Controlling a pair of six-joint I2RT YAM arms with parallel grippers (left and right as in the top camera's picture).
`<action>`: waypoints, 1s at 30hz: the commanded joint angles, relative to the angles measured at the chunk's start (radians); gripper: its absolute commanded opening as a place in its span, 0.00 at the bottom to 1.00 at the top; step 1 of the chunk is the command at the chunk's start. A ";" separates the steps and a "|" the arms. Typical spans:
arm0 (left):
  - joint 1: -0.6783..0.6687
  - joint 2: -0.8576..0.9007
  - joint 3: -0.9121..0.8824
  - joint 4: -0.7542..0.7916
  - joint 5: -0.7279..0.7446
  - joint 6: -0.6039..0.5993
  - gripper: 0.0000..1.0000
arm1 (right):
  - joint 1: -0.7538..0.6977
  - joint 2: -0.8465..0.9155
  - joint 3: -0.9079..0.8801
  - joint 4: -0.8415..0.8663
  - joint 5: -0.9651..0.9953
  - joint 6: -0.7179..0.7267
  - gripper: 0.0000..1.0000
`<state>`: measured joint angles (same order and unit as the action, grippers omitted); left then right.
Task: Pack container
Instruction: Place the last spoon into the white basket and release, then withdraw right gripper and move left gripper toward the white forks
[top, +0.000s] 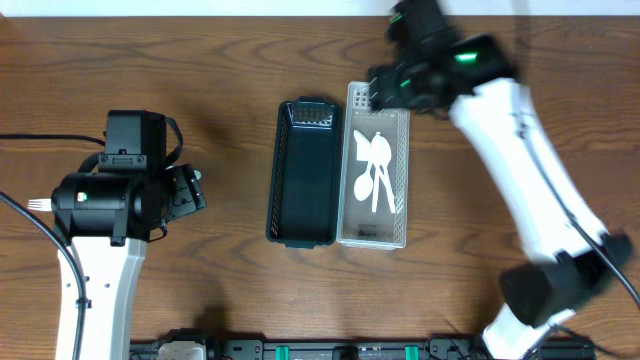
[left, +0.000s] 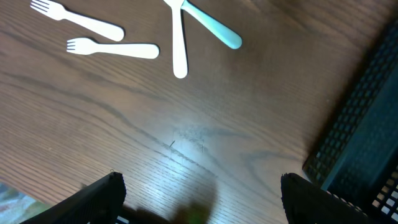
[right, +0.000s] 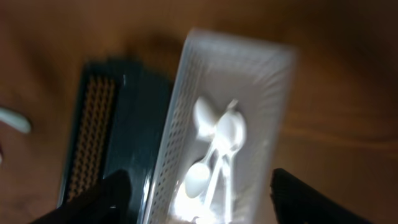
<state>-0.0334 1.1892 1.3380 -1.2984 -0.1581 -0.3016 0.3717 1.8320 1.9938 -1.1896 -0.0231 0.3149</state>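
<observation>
A white slotted bin (top: 404, 190) holds several white spoons (top: 375, 170). An empty dark bin (top: 303, 190) stands against its left side. My right gripper (top: 380, 92) hangs over the far end of the white bin. In the right wrist view it is open and empty (right: 199, 202) above the spoons (right: 217, 146), the white bin (right: 277, 106) and the dark bin (right: 124, 124). My left gripper (top: 192, 190) is left of the bins, open and empty (left: 202, 199) over bare wood. Two white forks (left: 112, 50), a white utensil (left: 179, 46) and a teal one (left: 214, 28) lie ahead of it.
The dark bin's corner (left: 367, 124) shows at the right of the left wrist view. A white fork's tines (top: 38, 204) stick out from under the left arm. A pale utensil end (right: 12, 118) lies left of the dark bin.
</observation>
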 joint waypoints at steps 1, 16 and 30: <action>0.006 -0.030 0.039 -0.003 -0.013 0.020 0.83 | -0.089 -0.094 0.060 -0.021 0.094 -0.043 0.83; 0.453 0.035 0.117 0.142 -0.111 -0.238 0.86 | -0.475 -0.132 0.053 -0.206 0.090 -0.092 0.92; 0.656 0.494 0.117 0.250 -0.010 -0.539 0.86 | -0.482 -0.093 -0.038 -0.233 0.086 -0.069 0.90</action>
<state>0.6056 1.6203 1.4456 -1.0435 -0.1768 -0.6846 -0.1062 1.7245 1.9831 -1.4200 0.0677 0.2371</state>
